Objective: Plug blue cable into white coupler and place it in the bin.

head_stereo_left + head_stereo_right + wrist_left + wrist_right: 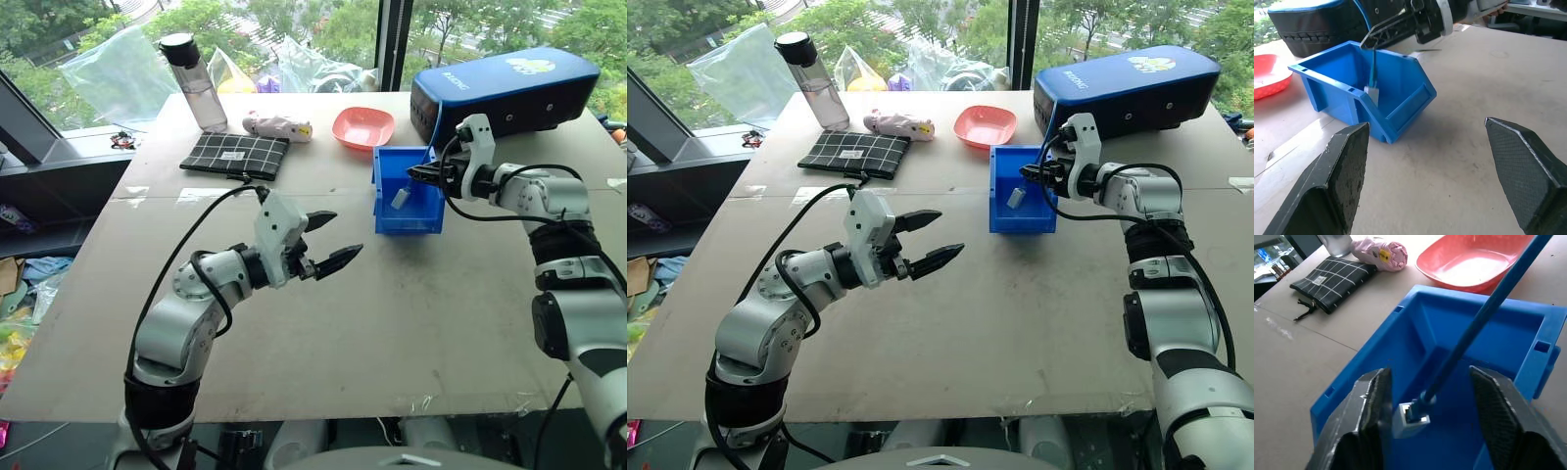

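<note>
Now the blue cable, plugged into the white coupler, hangs inside the bin between the right pincer's spread fingers; the left pincer gapes empty over the tabletop.

The blue cable runs out past the upper right edge of the right wrist view, its far end unseen. The bin's lower wall is cut off behind the pincer fingers. Whether the white coupler touches the bin floor cannot be told.
</note>
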